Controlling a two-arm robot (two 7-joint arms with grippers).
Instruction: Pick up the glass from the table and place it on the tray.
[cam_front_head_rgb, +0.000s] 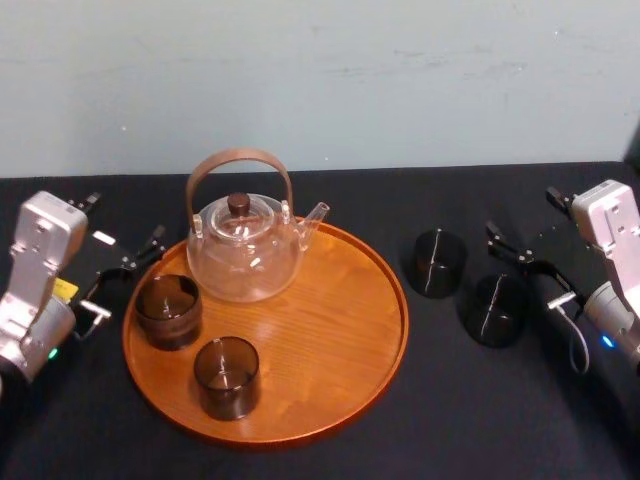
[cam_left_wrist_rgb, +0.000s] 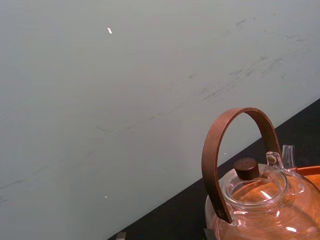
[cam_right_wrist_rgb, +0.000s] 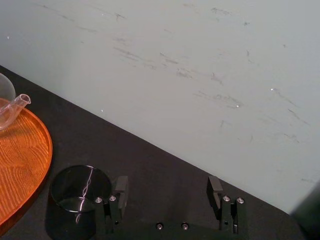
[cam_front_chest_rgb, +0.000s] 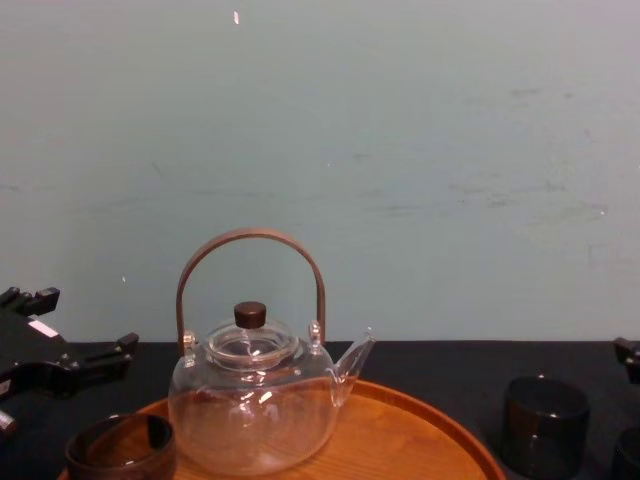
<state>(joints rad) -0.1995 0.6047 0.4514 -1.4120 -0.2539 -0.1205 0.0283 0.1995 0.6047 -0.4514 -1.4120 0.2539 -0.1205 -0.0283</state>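
Observation:
Two dark glasses stand on the black table (cam_front_head_rgb: 330, 455) to the right of the tray (cam_front_head_rgb: 340, 330), one farther back (cam_front_head_rgb: 438, 262) and one nearer (cam_front_head_rgb: 493, 310). My right gripper (cam_front_head_rgb: 528, 268) hovers just right of them, open and empty. In the right wrist view a dark glass (cam_right_wrist_rgb: 80, 192) sits just outside one finger (cam_right_wrist_rgb: 120, 189) of the right gripper (cam_right_wrist_rgb: 167, 192), not between the fingers. Two more dark glasses (cam_front_head_rgb: 168, 310) (cam_front_head_rgb: 227, 377) stand on the round orange-brown tray. My left gripper (cam_front_head_rgb: 120, 275) rests open by the tray's left rim.
A clear glass teapot (cam_front_head_rgb: 245, 248) with a brown arched handle stands at the back of the tray. A pale wall (cam_front_chest_rgb: 400, 150) rises right behind the table. The tray's right half (cam_front_head_rgb: 350, 300) is bare wood.

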